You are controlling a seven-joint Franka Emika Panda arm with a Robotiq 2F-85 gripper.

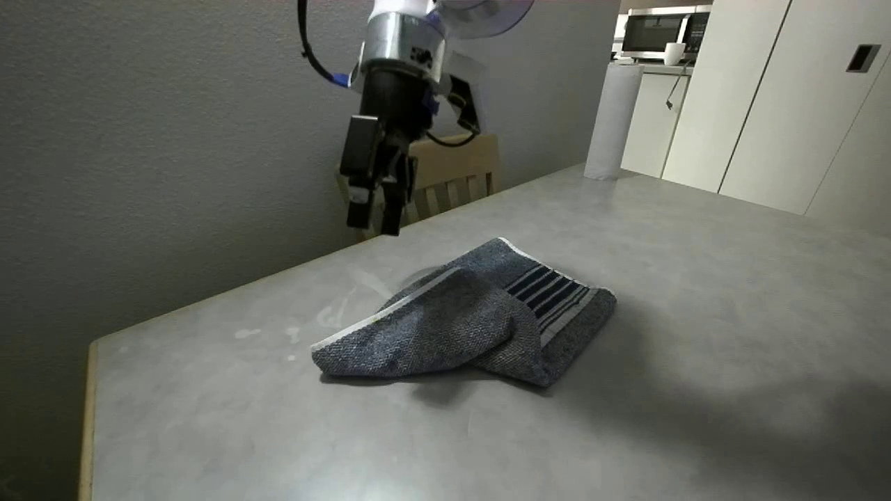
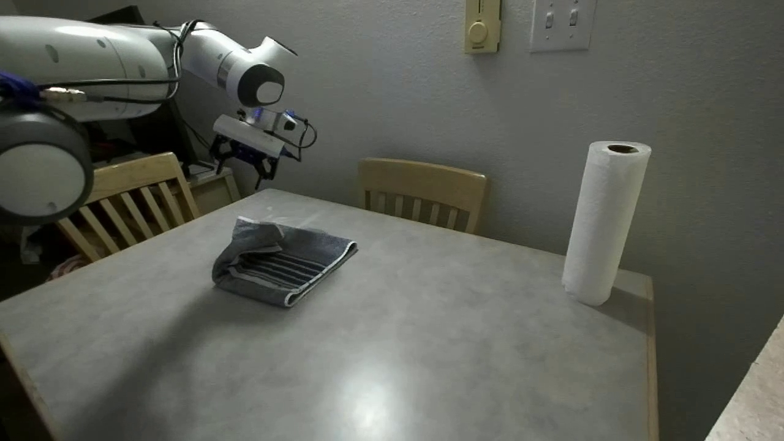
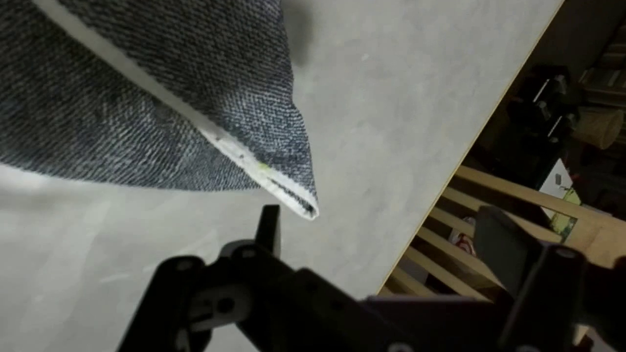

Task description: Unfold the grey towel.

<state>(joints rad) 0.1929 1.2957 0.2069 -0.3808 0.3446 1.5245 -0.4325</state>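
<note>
Overall, a rough-textured grey wall (image 2: 398,98) is the largest thing in sight, followed by tall, flat-fronted white cabinets (image 1: 738,104) in the background of an exterior view. Beside the wall stands a broad, wood-edged table (image 2: 465,343) with a mottled grey top. A jointed white robot arm (image 2: 104,55) with black cables is raised above one side of it. Two slatted light-wood chairs (image 2: 422,180) stand at its edges, one of them between table and wall. Far behind, a silver-and-black microwave (image 1: 651,33) sits on a pale counter (image 1: 651,69).

On the tabletop a tall white paper-towel roll (image 2: 606,220) stands on end. Well apart from it, toward one table corner, lies a white-hemmed, dark blue-grey woven towel (image 1: 452,323), partly folded: a flap doubles over it, pale hem along one side, and a band of dark and pale stripes shows beside the flap.

Above the table, near the towel, hangs a black two-fingered gripper (image 2: 238,179). Its fingers (image 3: 269,227) are spread wide, clear of the fabric; in the wrist view a pointed, white-hemmed towel corner shows just beside one fingertip.

Smaller again, a white double switch plate (image 2: 561,35) and a cream plastic dial box (image 2: 482,27) are mounted on the wall. A plain white cup (image 1: 674,53) stands in front of the microwave. Tiniest is a yellow-green spot (image 3: 264,166) on the towel's hem.
</note>
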